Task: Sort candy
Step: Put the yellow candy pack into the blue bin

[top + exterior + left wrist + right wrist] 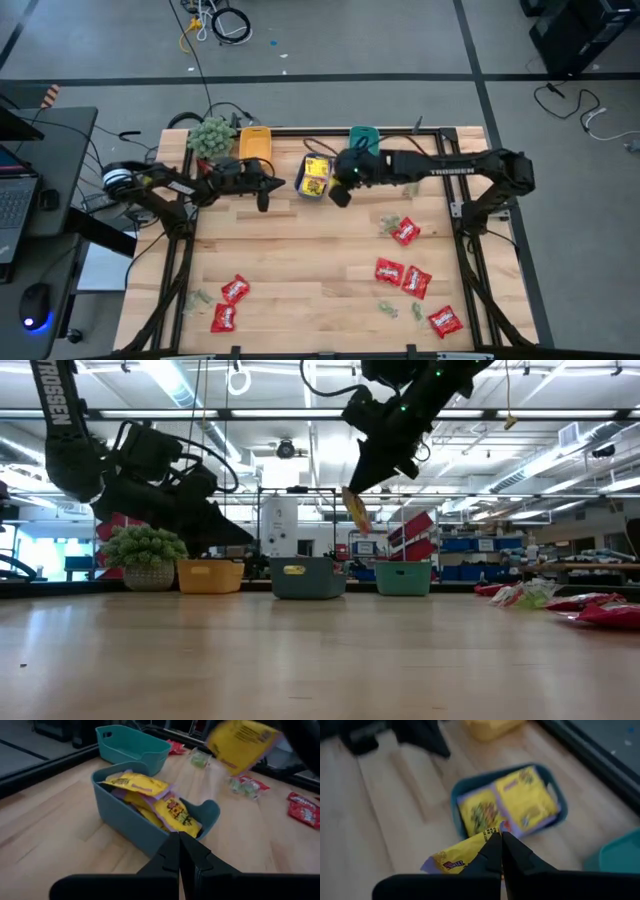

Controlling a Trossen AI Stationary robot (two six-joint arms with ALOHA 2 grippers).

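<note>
Showing the candy-sorting desk [300, 290] from four cameras. The right claw [340, 195] hangs above the desk just beside the blue bin [314, 178], its fingers clamped on a yellow candy packet [462, 854]; in the low view this packet [356, 511] dangles in the air above and slightly to one side of the bin [306, 578], not touching it. The blue bin already holds several yellow packets [172, 812], lying flat and overlapping. The left claw [263, 200] waits on the other side of the same bin, its fingers pressed together on nothing, as the left wrist view shows [179, 851].

Along the far edge of the desk stand, in a row, a fuzzy green plant ball [211, 137], an orange bin [255, 142], the blue bin and a teal bin [364, 135]. Red packets lie loose on the near half: two near the left corner [229, 303] and four on the right side [412, 278]. Tiny pale green packets lie among the red ones on the right [390, 222] and near those on the left [201, 297].
</note>
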